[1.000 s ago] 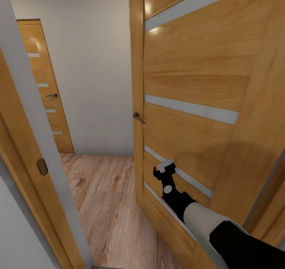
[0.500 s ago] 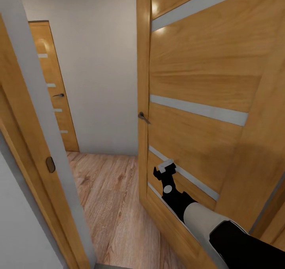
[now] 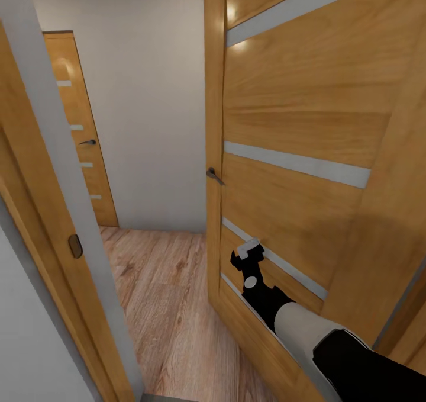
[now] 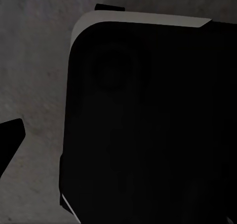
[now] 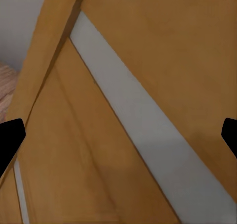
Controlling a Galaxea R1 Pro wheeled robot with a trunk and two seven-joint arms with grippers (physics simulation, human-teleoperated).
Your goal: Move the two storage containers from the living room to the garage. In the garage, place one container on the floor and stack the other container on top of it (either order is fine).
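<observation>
A doorway is seen from the head view, with a wooden door (image 3: 296, 153) swung open on the right side. The right pincer (image 3: 251, 250) is held up close against the door's lower part, just beside a pale stripe (image 3: 278, 263) — whether the door is touched cannot be told. In the right wrist view the pincer's two dark tips (image 5: 10, 140) are seen far apart at the picture's edges, so the right pincer is spread wide and nothing is held in it. In the left wrist view a big dark rounded shape (image 4: 148, 120) is seen over a grey surface (image 4: 34, 75); whether the left pincer is spread or closed cannot be told.

Past the door a light wood plank floor (image 3: 160, 295), a white wall (image 3: 148, 106) and a second closed door (image 3: 80, 135) are seen. The two storage containers are not met in these pictures, so their place and their look cannot be told from here. From the task words alone, it is guessed that they can be stacked — and that each would best be taken by its rim.
</observation>
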